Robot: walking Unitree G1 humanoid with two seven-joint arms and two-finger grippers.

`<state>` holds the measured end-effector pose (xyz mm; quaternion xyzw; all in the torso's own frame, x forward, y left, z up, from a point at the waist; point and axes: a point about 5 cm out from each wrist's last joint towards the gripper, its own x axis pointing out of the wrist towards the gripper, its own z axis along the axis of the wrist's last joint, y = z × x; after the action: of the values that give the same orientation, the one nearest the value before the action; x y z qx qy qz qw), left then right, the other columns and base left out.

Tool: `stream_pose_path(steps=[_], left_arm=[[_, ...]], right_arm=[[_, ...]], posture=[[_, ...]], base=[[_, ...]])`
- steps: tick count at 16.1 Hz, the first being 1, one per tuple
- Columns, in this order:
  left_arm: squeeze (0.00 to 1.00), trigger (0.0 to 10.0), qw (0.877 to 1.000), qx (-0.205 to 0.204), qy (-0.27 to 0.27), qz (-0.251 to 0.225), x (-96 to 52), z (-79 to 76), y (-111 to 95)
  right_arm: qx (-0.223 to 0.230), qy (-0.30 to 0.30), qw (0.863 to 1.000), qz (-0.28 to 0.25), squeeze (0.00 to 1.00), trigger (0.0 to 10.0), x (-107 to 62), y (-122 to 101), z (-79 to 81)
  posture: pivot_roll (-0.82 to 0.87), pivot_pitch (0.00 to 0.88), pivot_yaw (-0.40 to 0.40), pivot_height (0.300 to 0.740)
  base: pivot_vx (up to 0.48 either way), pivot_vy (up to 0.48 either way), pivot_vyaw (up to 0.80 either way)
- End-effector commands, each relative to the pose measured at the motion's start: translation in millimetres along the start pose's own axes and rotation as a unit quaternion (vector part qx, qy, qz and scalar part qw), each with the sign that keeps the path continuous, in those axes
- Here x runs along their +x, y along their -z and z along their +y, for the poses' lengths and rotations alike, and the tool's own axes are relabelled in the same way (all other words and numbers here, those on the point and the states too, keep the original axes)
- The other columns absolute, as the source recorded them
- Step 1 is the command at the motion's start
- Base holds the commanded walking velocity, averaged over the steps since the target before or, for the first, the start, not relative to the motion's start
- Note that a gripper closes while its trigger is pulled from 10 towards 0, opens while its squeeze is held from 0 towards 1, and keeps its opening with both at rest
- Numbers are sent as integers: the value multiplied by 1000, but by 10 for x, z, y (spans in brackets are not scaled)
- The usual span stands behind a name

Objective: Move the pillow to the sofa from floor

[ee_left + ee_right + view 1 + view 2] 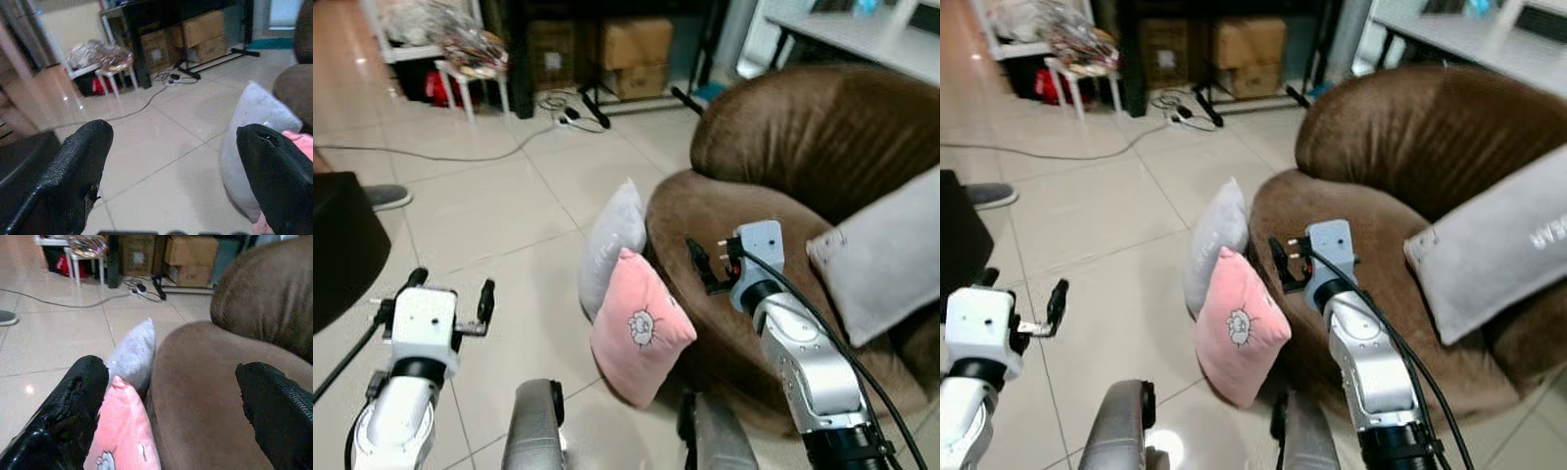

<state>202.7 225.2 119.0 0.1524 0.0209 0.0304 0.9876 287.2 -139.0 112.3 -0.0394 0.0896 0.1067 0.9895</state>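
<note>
Right gripper [715, 262] jaws apart above sofa [705, 211], pink pillow [639, 328] just left, left gripper [450, 294] apart.

We've got a white stool [470, 78] at the back with a crinkly bag [470, 44] piled on it and something red [438, 88] on the floor behind its legs. Two cardboard boxes [636, 57] sit stacked under a dark table. A grey cable [440, 155] snakes across the tiles to a power strip [570, 115]. One shoe [386, 197] pokes in at the left, next to a black seat [342, 250].
</note>
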Motion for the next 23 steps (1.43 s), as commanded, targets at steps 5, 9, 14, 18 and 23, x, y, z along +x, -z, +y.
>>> stream_pose_path(steps=[5,9,14,18,23], left_arm=[[0,10000,1000,-9,16,-23,34,-15,-86],[0,10000,999,-16,16,-24,15,-28,-88],[0,10000,1000,-14,13,-22,-7,-8,-79],[0,10000,1000,-12,15,-22,-6,-28,-78],[0,10000,1000,-9,13,-18,-3,-56,-60]], right_arm=[[-1,18,1000,-3,0,10000,-40,17,-46],[-30,-9,1000,-2,0,10000,-8,3,20],[-22,-2,1000,3,0,10000,-5,22,22],[-26,0,1000,6,0,10000,-22,38,11],[-10,-17,1000,14,0,10000,-34,72,30]], posture=[[-5,0,-28,600],[11,0,-49,600],[18,0,-55,600],[11,0,-51,600],[11,0,-58,580]], base=[[0,0,0],[307,0,600],[318,0,88],[234,0,0],[0,0,0]])
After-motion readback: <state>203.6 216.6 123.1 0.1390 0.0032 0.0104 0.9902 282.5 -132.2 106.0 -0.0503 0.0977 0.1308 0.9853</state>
